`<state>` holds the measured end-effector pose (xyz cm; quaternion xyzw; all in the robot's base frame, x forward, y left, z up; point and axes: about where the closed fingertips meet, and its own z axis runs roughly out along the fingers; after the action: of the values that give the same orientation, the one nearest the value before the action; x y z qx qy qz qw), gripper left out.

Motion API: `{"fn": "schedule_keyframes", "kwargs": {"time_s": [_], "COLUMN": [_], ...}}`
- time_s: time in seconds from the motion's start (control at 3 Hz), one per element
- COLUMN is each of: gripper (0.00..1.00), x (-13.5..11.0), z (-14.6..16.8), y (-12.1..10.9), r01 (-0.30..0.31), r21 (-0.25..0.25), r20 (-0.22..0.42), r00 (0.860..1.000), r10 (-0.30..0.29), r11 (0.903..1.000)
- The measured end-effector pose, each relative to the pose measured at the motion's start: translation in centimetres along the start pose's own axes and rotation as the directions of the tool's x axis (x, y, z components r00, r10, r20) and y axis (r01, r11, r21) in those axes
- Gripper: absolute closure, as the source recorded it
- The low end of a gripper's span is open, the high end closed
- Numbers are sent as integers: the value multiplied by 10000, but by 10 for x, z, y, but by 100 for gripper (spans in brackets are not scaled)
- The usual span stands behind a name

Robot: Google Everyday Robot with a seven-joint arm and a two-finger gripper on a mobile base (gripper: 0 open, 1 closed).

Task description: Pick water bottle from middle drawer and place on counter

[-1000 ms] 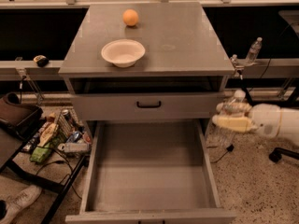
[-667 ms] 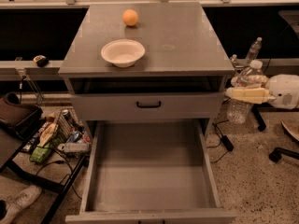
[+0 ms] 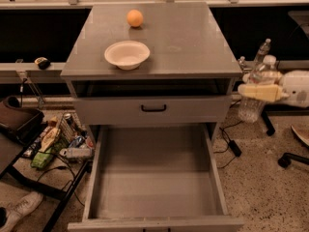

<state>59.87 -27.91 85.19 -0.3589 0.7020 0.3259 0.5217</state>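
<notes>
We see our gripper clamped on the bottle, held upright just right of the counter; the drawer stands open below.

- water bottle: clear plastic, white cap, upright, off the cabinet's 3 o'clock side, level with the counter's front edge, clasped mid-body by the gripper.
- middle drawer: grey metal, pulled open toward 6 o'clock.
- counter: glossy grey top, at 12 o'clock from the drawer.

Plastic water bottle in end effector
</notes>
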Motion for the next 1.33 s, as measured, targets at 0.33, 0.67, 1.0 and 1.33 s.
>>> {"fn": "schedule_keyframes", "kwargs": {"time_s": [0.33,0.67,1.0,1.33], "gripper": [100,100,100,100], "x": [-44,-86,-125,-162], "z": [-11,15,31,38], "y": [-30,-90,-132,-175], "r01": [59,-489,-502,-558], "r21": [739,1425,2204,3192], "r20": [-203,-117,486,1553], "r00": [9998,9986,9980,9879], "r10": [-44,511,405,59], "r11": [9973,9886,9741,9461]}}
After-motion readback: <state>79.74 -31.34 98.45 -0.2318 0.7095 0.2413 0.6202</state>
